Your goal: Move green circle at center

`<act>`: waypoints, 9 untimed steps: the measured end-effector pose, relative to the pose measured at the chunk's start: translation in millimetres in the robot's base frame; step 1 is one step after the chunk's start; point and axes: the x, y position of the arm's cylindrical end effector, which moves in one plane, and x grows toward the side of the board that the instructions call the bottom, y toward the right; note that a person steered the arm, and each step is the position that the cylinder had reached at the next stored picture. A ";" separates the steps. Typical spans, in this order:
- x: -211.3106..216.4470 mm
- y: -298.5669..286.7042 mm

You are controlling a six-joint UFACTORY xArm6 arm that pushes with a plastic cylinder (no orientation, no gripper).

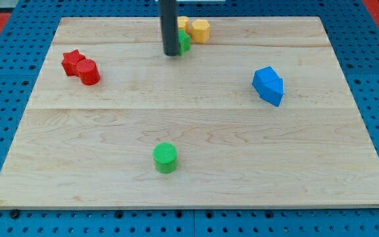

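The green circle (165,157) stands on the wooden board (196,125) near the view's bottom, a little left of the middle. My tip (172,52) is near the view's top, far above the green circle. It stands just left of another green block (185,43), which the rod partly hides; I cannot tell whether they touch.
Two yellow blocks (196,29) sit side by side at the view's top, right of the rod. A red star (73,61) and a red cylinder (89,72) touch at the view's left. Two blue blocks (268,85) sit together at the view's right.
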 end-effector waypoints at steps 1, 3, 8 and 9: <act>0.0 5.2; 92.9 17.6; 258.6 -68.6; 238.9 -32.1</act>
